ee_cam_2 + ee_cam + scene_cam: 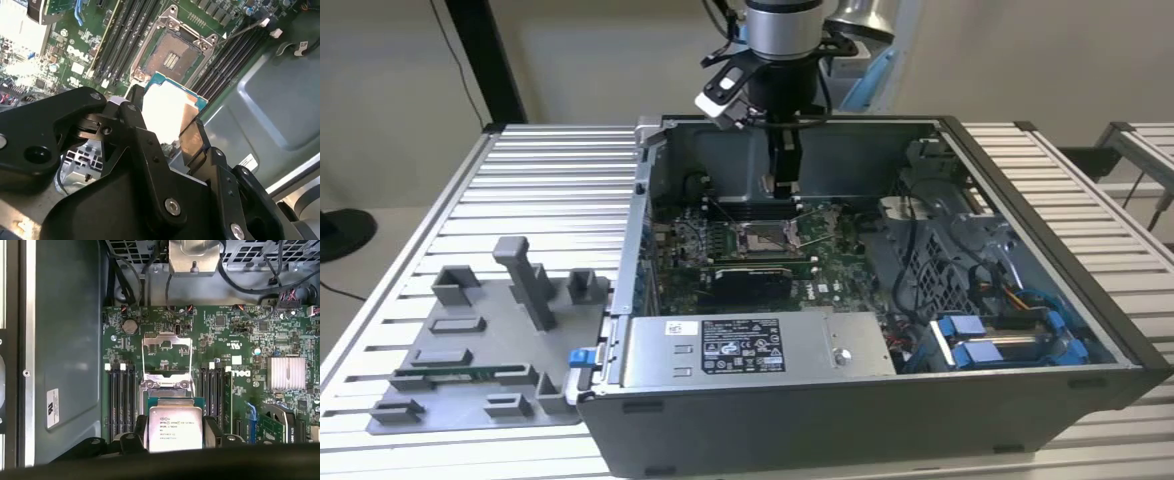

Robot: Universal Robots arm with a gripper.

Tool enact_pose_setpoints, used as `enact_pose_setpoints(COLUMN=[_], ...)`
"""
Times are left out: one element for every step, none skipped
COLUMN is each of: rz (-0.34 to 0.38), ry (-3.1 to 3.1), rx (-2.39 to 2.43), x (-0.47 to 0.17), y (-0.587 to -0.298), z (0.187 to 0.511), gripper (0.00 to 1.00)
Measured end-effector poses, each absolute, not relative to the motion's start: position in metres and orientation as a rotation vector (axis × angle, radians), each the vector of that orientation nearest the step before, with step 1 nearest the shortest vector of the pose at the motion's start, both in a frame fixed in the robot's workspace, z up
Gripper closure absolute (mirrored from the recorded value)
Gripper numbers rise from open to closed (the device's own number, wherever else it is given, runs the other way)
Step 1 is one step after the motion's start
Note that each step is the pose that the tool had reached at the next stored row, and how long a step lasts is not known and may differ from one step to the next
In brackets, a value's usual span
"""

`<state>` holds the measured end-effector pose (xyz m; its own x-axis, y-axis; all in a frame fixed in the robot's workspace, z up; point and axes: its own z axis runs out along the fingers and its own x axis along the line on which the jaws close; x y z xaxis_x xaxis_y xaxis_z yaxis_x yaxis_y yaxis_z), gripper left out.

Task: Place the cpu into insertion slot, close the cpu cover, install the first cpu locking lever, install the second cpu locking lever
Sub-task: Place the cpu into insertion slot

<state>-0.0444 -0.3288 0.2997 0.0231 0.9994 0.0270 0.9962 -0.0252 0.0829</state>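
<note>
My gripper (783,188) reaches down into an open computer case (640,230), above the green circuit board. It is shut on the cpu (173,427), a flat silvery square chip pinched at two opposite edges between the black fingers (141,434). In the second wrist view the cpu (167,112) hangs just short of the insertion slot (172,55), whose dark centre lies bare inside its metal rim. The cpu cover (166,357) is flipped open on the right side of the slot in the exterior view. In the exterior view the insertion slot (765,238) sits right below the gripper.
Long black memory slots (120,395) flank the socket on both sides. A thin metal lever (245,27) sticks out beside it. A heatsink (286,372), a power supply (734,350), blue drive bays (1001,340) and cables crowd the case. A grey fixture plate (480,340) lies at the exterior view's left.
</note>
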Motion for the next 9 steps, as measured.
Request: enact_pose_setpoints(rz=[0.12, 0.12, 0.12, 0.12, 0.121, 0.121, 0.121, 0.122, 0.121], ry=[2.164, 2.164, 2.164, 2.164, 2.164, 2.164, 2.164, 2.164, 2.164], rx=[2.217, 2.217, 2.217, 2.217, 2.217, 2.217, 2.217, 2.217, 2.217], x=[-0.045, -0.046, -0.046, -0.046, -0.047, -0.048, -0.048, -0.049, -0.049], y=[-0.329, -0.329, -0.329, -0.329, -0.328, -0.328, -0.328, -0.328, -0.328], z=[0.298, 0.297, 0.296, 0.294, 0.293, 0.291, 0.29, 0.288, 0.287], gripper=[1.0, 1.0, 1.0, 1.0, 1.0, 1.0, 1.0, 1.0, 1.0])
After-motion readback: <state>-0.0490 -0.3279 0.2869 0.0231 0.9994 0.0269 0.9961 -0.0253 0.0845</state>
